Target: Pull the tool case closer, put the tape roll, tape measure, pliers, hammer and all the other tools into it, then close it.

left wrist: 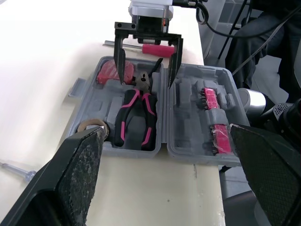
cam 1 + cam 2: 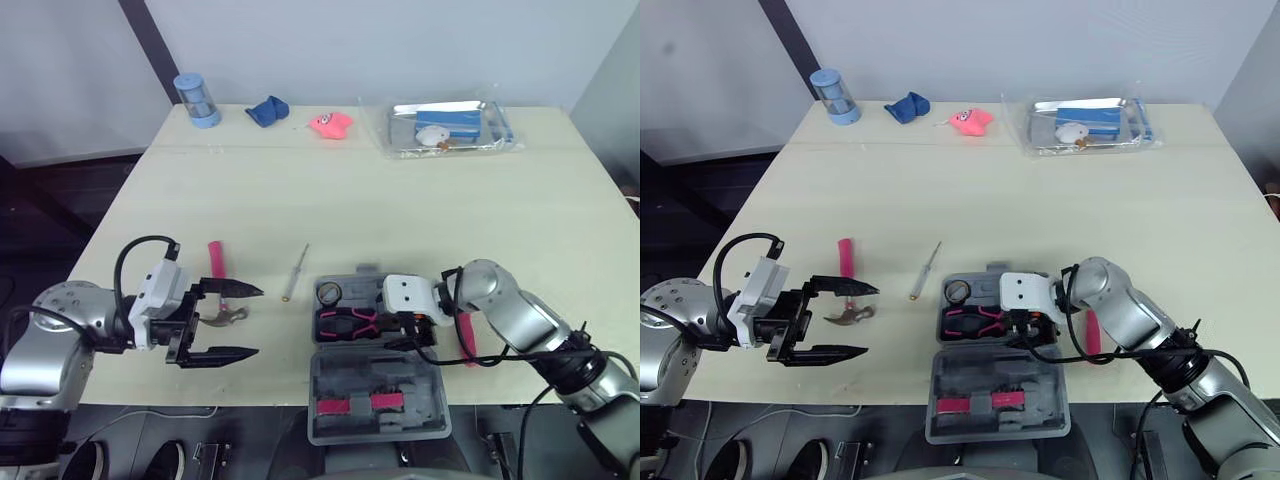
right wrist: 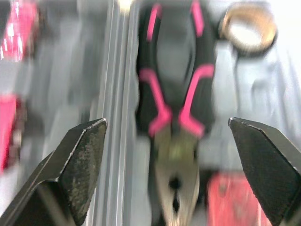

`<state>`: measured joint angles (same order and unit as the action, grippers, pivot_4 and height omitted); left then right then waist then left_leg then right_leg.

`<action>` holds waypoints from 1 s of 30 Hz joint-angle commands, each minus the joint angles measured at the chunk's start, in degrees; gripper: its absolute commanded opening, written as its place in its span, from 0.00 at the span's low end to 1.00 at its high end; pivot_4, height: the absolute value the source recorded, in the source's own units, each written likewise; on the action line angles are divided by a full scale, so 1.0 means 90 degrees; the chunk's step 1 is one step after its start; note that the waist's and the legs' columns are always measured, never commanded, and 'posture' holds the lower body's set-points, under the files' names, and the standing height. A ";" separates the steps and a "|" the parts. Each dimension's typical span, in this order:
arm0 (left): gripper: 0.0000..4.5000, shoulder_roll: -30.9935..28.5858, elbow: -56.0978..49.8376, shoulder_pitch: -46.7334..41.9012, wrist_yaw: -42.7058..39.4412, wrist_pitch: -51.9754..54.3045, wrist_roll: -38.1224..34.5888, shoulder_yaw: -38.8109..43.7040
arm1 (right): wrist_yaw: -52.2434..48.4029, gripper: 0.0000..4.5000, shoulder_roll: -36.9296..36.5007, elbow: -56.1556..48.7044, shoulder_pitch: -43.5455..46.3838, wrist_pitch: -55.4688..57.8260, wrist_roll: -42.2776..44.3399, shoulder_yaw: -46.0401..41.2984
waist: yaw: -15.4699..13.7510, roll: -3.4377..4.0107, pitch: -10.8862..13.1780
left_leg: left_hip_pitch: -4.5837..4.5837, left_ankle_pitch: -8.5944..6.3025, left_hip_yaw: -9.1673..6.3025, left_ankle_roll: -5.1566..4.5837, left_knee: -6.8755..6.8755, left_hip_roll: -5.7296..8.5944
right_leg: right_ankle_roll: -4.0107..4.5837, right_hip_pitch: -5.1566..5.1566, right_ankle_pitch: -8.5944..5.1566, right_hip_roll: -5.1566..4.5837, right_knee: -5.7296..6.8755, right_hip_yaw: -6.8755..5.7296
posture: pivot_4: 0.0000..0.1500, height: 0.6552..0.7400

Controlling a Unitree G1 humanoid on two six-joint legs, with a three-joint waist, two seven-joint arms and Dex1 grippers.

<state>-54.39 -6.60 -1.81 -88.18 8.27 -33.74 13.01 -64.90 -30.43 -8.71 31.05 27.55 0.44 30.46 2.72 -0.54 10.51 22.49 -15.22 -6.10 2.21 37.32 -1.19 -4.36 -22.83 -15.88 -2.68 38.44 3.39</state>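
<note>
The case [image 2: 340, 378] is seen lying open at the near edge of the surface [image 2: 400, 210], its lid folded out toward the robot. The pliers [image 2: 350, 322] are laid in the base, and the tape roll [image 2: 329, 293] is set in a corner of the base beside the handle ends. A red item [image 1: 109, 71] is lodged in the corner next to the pliers' nose; its kind cannot be told. Two pink strips [image 2: 370, 403] are held in the lid.

The right hand [image 1: 146, 84] is held over the base, its fingers spread wide on either side of the pliers' nose and pinching nothing. A pink-handled tool [image 2: 466, 338] is left on the surface just beside the case, partly hidden by the right arm.

The left hand [image 2: 258, 321] is held well apart from the case, fingers spread and empty. The hammer [image 2: 216, 260] is left on the surface there, its metal head seen between the two fingers. A screwdriver [image 2: 295, 271] is lying between the hammer and the case.

Along the far edge, a blue cup [image 2: 197, 100], a blue cloth [image 2: 268, 110], a pink toy [image 2: 330, 123] and a clear bag [image 2: 445, 125] are set out.
</note>
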 commanded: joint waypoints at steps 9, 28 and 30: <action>1.00 -0.0010 0.0015 -0.0054 -0.0092 -0.0086 -0.0043 0.0051 | 0.0369 0.05 0.0358 0.0621 -0.0108 -0.0641 0.0168 -0.0285 | -0.0013 0.0001 0.0000 | -0.0002 0.0000 0.0000 0.0000 0.0006 0.0003 | 0.0001 0.0000 0.0000 -0.0001 0.0009 0.0001 | 1.00 1.00; 1.00 0.0143 -0.0013 0.0116 0.0005 -0.0171 0.0023 0.0019 | 0.0491 0.01 0.0434 0.2215 -0.0541 -0.0136 -0.0468 0.0299 | -0.0026 -0.0021 -0.0056 | -0.0081 0.0000 0.0031 -0.0001 0.0004 0.0002 | 0.0005 0.0045 -0.0004 0.0000 0.0045 0.0028 | 1.00 1.00; 1.00 0.0183 -0.0019 0.0190 0.0043 -0.0211 0.0063 -0.0001 | 0.0549 0.01 0.0415 0.2405 -0.0585 -0.0180 -0.0607 0.0389 | -0.0033 -0.0023 -0.0079 | -0.0082 0.0000 0.0031 -0.0001 0.0004 0.0002 | 0.0005 0.0047 -0.0004 0.0000 0.0043 0.0028 | 1.00 1.00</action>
<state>-52.91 -5.62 -0.48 -87.71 7.14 -33.16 12.86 -60.46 -24.45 5.64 29.21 22.13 0.00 29.41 2.43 -0.75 9.80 21.73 -15.22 -5.82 2.20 37.36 -1.17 -4.31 -22.38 -15.91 -2.68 38.81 3.63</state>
